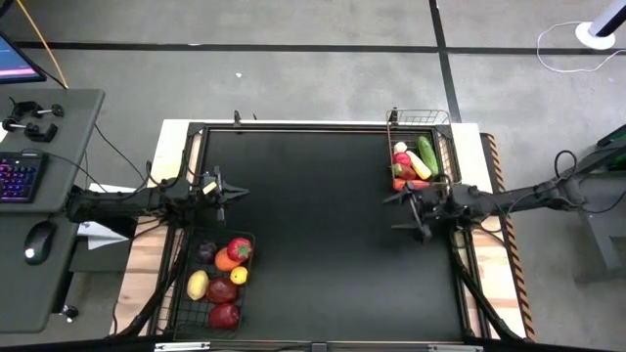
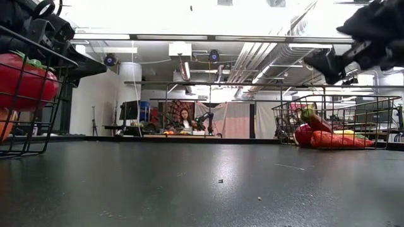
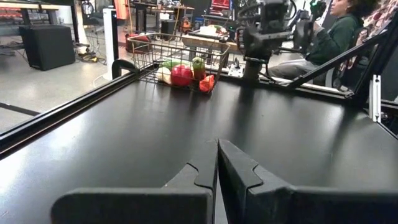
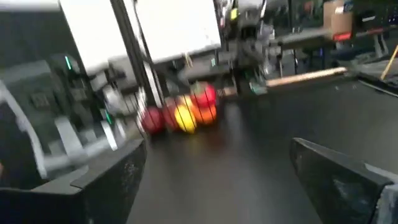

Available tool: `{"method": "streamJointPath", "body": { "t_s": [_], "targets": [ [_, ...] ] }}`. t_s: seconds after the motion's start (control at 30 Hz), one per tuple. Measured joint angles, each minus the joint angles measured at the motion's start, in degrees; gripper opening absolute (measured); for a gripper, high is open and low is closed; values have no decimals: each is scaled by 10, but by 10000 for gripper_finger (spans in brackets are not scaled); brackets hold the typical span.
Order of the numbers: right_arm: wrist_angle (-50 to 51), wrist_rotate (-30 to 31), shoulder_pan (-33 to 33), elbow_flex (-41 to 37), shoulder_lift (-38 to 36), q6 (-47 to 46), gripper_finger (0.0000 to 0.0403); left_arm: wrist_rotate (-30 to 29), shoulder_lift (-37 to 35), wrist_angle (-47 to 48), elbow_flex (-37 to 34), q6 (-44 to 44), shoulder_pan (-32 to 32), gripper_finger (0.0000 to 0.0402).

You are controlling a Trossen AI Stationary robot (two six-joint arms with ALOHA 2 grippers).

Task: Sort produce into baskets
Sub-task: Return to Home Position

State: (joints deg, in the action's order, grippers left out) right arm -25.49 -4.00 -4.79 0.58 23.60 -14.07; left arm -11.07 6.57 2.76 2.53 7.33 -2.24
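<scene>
The dark wire basket at the table's near left holds red, dark purple, orange and yellow round produce; it also shows in the right wrist view. The lighter wire basket at the far right holds a green cucumber, pale corn and red pieces; it also shows in the left wrist view. My left gripper is shut and empty above the table's left side. My right gripper is open and empty, just near of the lighter basket.
The black tabletop lies bare between the two baskets. A raised frame edge runs along the table's sides. A person sits beyond the table. A desk with a keyboard and mouse stands to the left.
</scene>
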Motion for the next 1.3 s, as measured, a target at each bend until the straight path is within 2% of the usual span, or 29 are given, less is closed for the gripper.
{"method": "streamJointPath", "body": {
  "t_s": [0.13, 0.27, 0.5, 1.03, 1.3],
  "targets": [
    [72, -4, 15, 0, 0, 70, 387, 0, 0, 0, 0, 0, 0, 0],
    [135, 18, 27, 0, 1, 100, 387, 0, 0, 0, 0, 0, 0, 0],
    [137, 25, 43, 0, -1, 129, 387, 0, 0, 0, 0, 0, 0, 0],
    [137, 25, 45, 0, 0, 51, 387, 0, 0, 0, 0, 0, 0, 0],
    [137, 25, 45, 0, 0, 51, 387, 0, 0, 0, 0, 0, 0, 0]
  ]
}}
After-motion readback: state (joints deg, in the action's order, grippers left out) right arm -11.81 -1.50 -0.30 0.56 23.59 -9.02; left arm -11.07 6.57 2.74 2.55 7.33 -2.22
